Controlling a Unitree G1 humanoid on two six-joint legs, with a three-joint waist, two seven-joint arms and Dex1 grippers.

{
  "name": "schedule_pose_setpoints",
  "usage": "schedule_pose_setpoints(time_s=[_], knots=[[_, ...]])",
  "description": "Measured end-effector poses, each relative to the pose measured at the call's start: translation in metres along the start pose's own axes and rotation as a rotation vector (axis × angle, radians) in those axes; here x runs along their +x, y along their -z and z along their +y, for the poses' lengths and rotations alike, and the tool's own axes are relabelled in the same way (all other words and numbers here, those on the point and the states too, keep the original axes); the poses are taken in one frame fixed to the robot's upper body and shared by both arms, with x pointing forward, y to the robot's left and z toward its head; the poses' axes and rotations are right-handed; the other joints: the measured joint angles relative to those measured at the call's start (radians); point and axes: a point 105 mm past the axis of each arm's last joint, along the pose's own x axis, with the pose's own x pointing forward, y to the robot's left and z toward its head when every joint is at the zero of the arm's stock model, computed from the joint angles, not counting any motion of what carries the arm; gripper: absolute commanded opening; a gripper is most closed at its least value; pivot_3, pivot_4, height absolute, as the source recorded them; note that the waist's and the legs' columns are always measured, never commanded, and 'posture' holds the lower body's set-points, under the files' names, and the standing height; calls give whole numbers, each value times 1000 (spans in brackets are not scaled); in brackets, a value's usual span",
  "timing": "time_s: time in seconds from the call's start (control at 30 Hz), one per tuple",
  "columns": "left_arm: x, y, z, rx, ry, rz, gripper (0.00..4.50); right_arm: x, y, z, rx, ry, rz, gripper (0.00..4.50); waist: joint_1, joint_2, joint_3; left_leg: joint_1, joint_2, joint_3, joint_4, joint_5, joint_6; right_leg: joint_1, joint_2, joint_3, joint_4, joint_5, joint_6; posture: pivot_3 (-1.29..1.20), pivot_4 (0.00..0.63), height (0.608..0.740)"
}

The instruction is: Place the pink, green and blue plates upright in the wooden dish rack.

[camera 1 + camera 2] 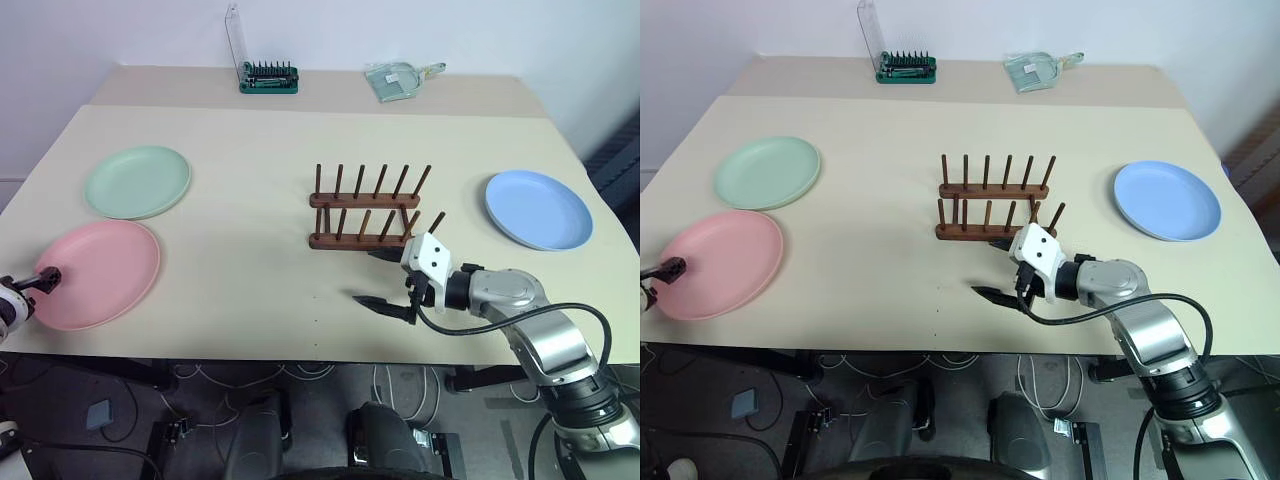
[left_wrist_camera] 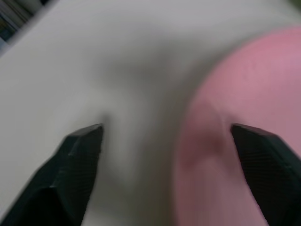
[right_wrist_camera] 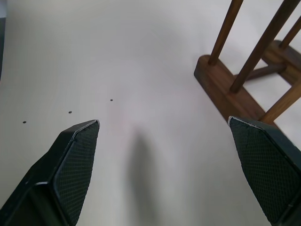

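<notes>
Plates lie flat on the beige counter (image 1: 250, 180) in the head views: the green plate (image 1: 137, 181) at the far left, the pink plate (image 1: 93, 273) just in front of it toward the near edge, and the blue plate (image 1: 538, 208) well apart on the right side. The wooden dish rack (image 1: 365, 210) stands between them near the middle, its pegs bare. The left pincer (image 1: 44, 281) sits at the near left rim of the pink plate, while the right pincer (image 1: 385, 279) hovers just in front of the rack's near right corner, its two black fingers spread with nothing between them. At the back of the counter stand a green case of screwdriver bits (image 1: 268, 78) and a clear bag (image 1: 398, 78). From the left wrist, the left pincer's fingers (image 2: 77, 155) are spread wide, straddling the pink plate's rim: one over bare counter, the other over the pink surface; the picture is too blurred to tell whether they touch. From the right wrist, the right pincer's fingers (image 3: 70, 155) are spread over bare counter, with the rack's rail end and pegs just beside one fingertip.
</notes>
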Motion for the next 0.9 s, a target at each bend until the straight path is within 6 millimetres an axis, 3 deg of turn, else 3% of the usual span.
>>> schedule_pose_setpoints(time_s=[0.17,0.23,0.5,0.6,0.67,0.77,0.9], knots=[[0,-1,-7,-1,42,0,608,-1,4,2,11,13,8,4500,-2,0,0,0,0,0,-1,0,0,-1,0,0,1,0,0,0,150,732],[-1,-5,-11,-1,68,-16,23,-2,5,2,12,17,9,4500,0,2,-1,1,0,0,-2,0,0,-1,0,0,1,0,0,0,150,732],[-4,-1,-22,39,150,-40,23,-8,1,1,-10,31,8,4500,1,2,-2,1,-1,0,-2,0,0,-1,-1,0,1,0,0,0,150,732],[-11,3,-42,92,262,-94,23,-12,-4,2,-45,15,23,4500,1,2,-2,1,-1,0,-2,-1,0,-1,-2,0,0,0,0,0,150,732],[-19,3,-67,99,386,-147,23,-11,-17,2,-98,-1,13,4500,1,2,-2,0,-1,0,-3,-1,0,-1,-2,0,0,0,-1,0,150,732],[-32,-18,-103,113,530,-257,23,-6,-53,3,-249,-26,-31,4500,0,1,-2,0,-1,0,-3,-1,0,-1,-2,0,0,1,-1,0,150,732],[-39,-68,-134,46,557,-431,23,6,-80,5,-396,-45,-47,4500,1,0,-2,-2,-1,1,-2,2,2,1,-1,0,0,1,-1,0,150,732]])
